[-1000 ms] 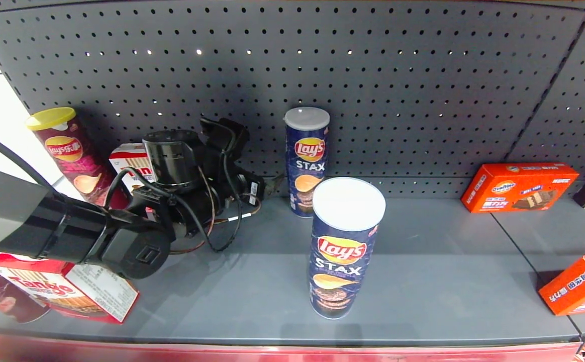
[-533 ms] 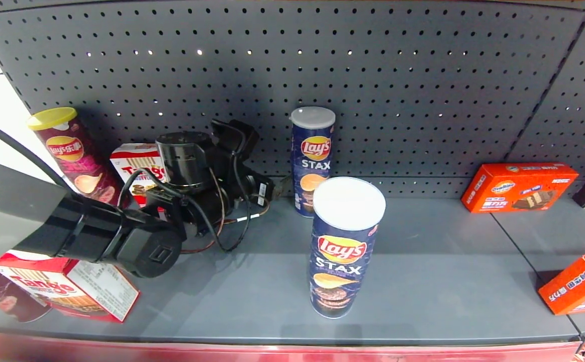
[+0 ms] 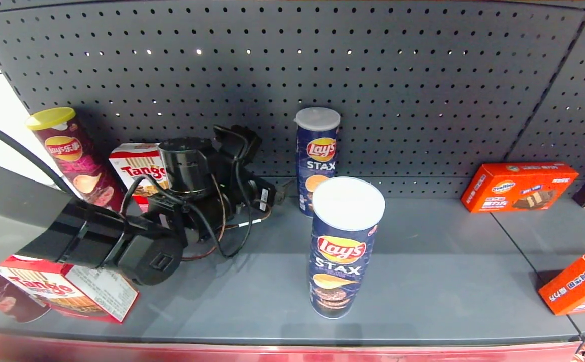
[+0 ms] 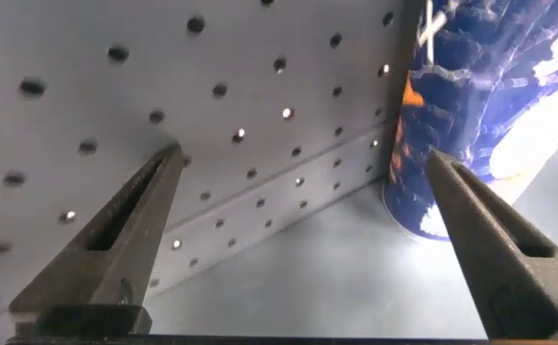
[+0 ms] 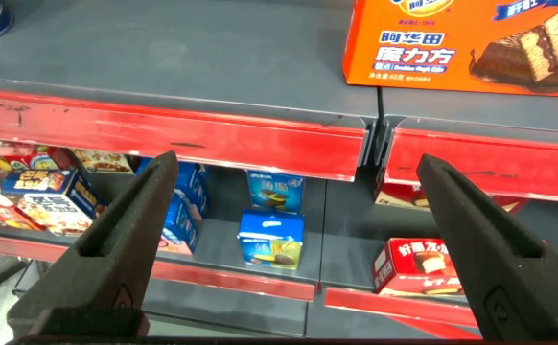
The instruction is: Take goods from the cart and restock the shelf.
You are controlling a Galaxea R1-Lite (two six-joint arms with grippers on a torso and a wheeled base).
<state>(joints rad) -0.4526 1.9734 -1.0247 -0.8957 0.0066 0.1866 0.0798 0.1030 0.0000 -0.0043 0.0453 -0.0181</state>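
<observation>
Left wrist view: left jaws spread wide, holding nothing. Blue chip can (image 4: 471,96) stands upright just beside 1 fingertip, on the shelf (image 4: 337,278) against the pegboard (image 4: 116,96); contact cannot be told. Judgement: placement looks done, so back straight out with no sideways sweep. Can is a tall, narrow, glossy tube with a plastic lid and tips easily; smooth painted metal lets it slide. Right jaws wide, empty.

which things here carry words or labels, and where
Near dark blue cardboard can: round logo, white capitals below.
Far dark blue cardboard can: the same.
Maroon can with yellow lid: round logo.
Rear red-and-white carton: red lettering.
Front red-and-white carton: red lettering; end-panel print too small.
Flat orange box: logo, characters too small.
Wording left unquoted.
</observation>
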